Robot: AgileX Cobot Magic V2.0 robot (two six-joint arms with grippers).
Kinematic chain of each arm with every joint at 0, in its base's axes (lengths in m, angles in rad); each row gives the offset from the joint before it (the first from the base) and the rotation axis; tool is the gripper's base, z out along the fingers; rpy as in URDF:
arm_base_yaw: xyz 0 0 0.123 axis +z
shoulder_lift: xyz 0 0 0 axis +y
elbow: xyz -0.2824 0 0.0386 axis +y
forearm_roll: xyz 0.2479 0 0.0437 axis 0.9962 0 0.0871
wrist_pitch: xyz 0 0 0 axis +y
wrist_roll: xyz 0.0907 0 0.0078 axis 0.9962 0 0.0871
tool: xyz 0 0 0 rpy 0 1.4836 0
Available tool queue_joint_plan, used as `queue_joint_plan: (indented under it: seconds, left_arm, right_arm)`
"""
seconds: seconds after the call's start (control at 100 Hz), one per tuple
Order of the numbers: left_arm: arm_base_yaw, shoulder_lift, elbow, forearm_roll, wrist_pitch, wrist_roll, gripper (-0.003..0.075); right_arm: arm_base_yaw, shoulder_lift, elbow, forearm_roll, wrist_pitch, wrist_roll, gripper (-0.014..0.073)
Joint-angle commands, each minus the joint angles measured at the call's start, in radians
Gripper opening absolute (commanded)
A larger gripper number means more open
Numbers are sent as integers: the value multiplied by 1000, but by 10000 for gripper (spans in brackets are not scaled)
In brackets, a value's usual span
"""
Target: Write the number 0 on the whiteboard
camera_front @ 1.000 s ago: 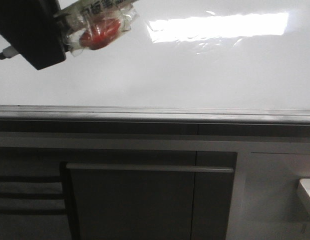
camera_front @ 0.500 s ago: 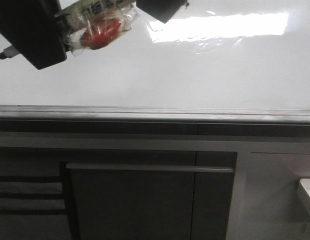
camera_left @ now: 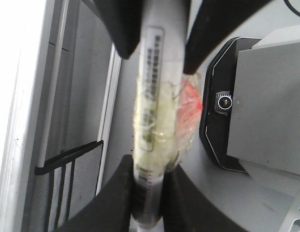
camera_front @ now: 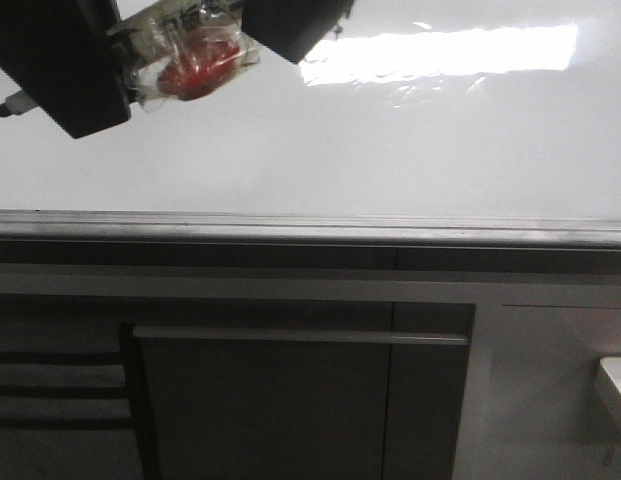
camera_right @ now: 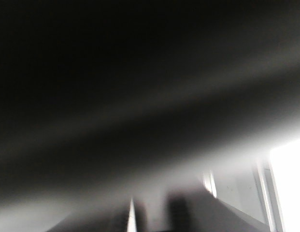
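1. One large glossy white whiteboard (camera_front: 410,140) fills the upper part of the front view, with one grey metal edge strip (camera_front: 310,228) along its lower side and one bright rectangular glare (camera_front: 440,52) near the top.
2. No drawn mark shows on the bare white surface; the number 0 cannot be found in any view.
3. Two dark arm ends reach in at the top left of the front view, one for each arm.
4. The left gripper (camera_left: 154,106) is clenched on one marker pen (camera_left: 157,63) with a pale barrel and printed label; black fingers (camera_left: 121,29) press it from both sides.
5. One wad of clear crinkled plastic wrap with a red patch (camera_front: 195,60) is bound around the pen's barrel, just beside the left arm's black block (camera_front: 60,65).
6. One dark pen tip (camera_front: 4,109) sticks out past that block at the far left, over the whiteboard; whether it touches the surface cannot be told.
7. The right arm's dark end (camera_front: 290,25) sits at the top edge, just beside the wrapped wad and at the left end of the glare.
8. The right wrist view is a dark blur, but that pincer is partly open, not clenched.
9. Below the board stand dark grey cabinet panels (camera_front: 270,410) with one long horizontal bar handle (camera_front: 300,336).
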Motion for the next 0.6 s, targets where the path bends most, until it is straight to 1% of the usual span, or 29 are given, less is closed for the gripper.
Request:
queue_joint_plan:
  seconds: [0.0, 0.15, 0.52, 0.59]
  left_arm:
    - [-11, -21, -32, -21, -32, -8, 6]
    - [-11, -21, -32, -19, -32, -8, 7]
    - [-11, -21, -32, -19, -34, -8, 13]
    - [-11, -21, -32, -19, -34, -8, 31]
  right_arm:
    - [-1, -24, -32, 17, -45, -4, 50]
    - [-1, -24, -32, 17, -42, -4, 1]
    - [-1, -24, -32, 17, -37, -4, -6]
    - [-1, -24, -32, 17, -35, -4, -6]
